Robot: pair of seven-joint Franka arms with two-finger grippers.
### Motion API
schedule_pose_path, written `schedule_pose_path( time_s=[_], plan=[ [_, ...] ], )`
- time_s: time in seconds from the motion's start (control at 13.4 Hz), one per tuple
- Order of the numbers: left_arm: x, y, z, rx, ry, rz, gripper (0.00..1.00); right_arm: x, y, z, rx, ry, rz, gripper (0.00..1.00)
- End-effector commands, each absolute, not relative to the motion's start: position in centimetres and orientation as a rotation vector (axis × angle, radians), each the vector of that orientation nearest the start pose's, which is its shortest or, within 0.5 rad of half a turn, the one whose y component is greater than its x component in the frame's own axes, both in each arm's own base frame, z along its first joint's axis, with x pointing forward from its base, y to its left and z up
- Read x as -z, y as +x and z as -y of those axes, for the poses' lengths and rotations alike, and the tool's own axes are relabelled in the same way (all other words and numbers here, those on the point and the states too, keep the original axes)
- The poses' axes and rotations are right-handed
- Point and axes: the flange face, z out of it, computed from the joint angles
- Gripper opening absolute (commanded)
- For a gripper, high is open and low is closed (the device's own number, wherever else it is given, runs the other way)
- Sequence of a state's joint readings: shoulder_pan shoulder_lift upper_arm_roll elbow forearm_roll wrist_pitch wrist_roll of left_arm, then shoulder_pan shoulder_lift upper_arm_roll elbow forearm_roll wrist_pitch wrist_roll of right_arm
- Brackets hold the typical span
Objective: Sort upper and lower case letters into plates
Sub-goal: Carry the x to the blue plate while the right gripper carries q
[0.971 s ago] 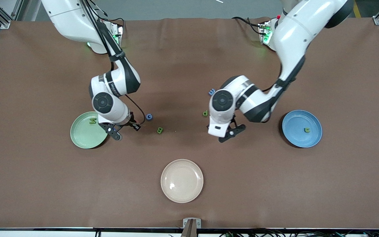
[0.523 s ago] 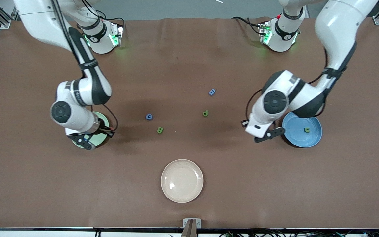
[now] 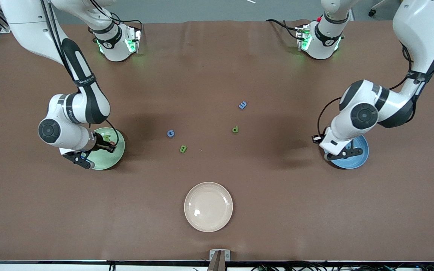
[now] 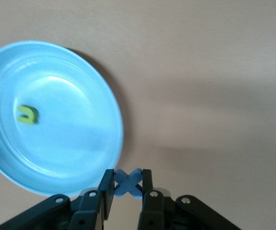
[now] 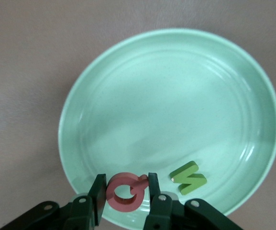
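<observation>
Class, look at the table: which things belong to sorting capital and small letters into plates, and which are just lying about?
Belong: red Q in right gripper, green N, green plate; blue x in left gripper, green n, blue plate; G, B, p, m.

Lying about: cream plate.

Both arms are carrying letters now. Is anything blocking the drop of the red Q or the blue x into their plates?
Nothing visible. The right gripper holds the red Q over the pale green plate, beside the green N. The left gripper holds the blue x at the blue plate's rim.
</observation>
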State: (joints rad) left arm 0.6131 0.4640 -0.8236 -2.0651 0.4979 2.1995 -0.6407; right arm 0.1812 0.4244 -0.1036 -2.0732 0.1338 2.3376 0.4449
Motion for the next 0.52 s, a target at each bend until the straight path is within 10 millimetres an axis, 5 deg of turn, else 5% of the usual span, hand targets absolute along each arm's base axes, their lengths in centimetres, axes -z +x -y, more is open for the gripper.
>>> schedule_pose_path(
  time_s=[0.0,0.45],
  plan=[
    [-25.3,55.3,5.6,-0.108,-3.046,0.063,0.13,-20.1,55.3,-4.7,-0.192,-3.05,-0.695,0.0],
    [-23.5,55.3,0.5,-0.163,-3.077,-0.116,0.13,-19.4,55.0,-5.2,-0.225,-3.055,-0.689,0.06]
  ],
)
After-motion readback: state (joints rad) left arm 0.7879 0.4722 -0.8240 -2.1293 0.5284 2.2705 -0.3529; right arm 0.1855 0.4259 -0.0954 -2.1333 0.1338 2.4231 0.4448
